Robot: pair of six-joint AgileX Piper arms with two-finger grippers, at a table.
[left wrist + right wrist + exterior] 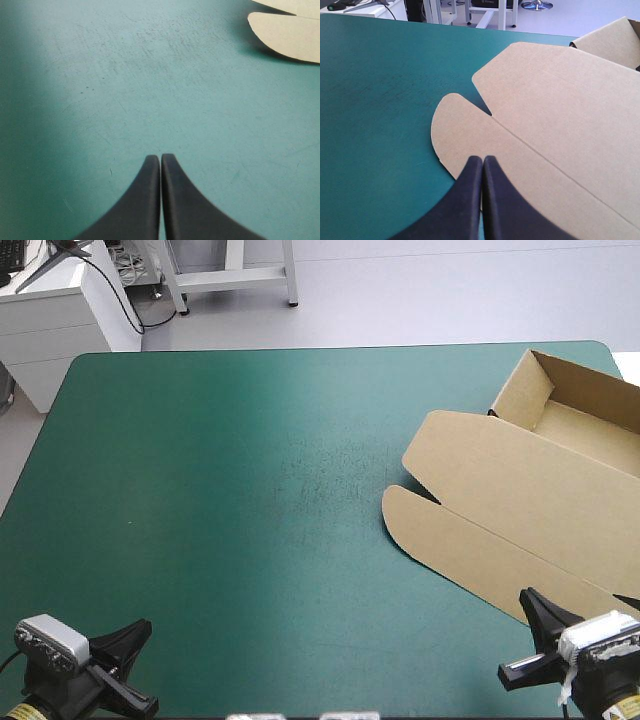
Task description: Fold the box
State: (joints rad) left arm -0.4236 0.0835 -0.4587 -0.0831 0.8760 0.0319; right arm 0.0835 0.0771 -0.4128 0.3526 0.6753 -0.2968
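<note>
The brown box (520,480) lies at the table's right side as an open tray with raised walls at the far right and its lid flat toward the middle. My right gripper (540,612) is shut at the near right, its tips at the lid's near edge. From the right wrist view the gripper (483,159) is shut and empty, pointing over the lid's rounded flap (465,130) of the box (560,115). My left gripper (135,632) sits at the near left corner; its wrist view shows the gripper (160,157) shut over bare cover, the box flap (287,32) far ahead.
The teal-green cover (220,490) stretches bare across the left and middle of the table. The box's tray part reaches past the table's right edge. A white cabinet (60,320) stands beyond the far left corner.
</note>
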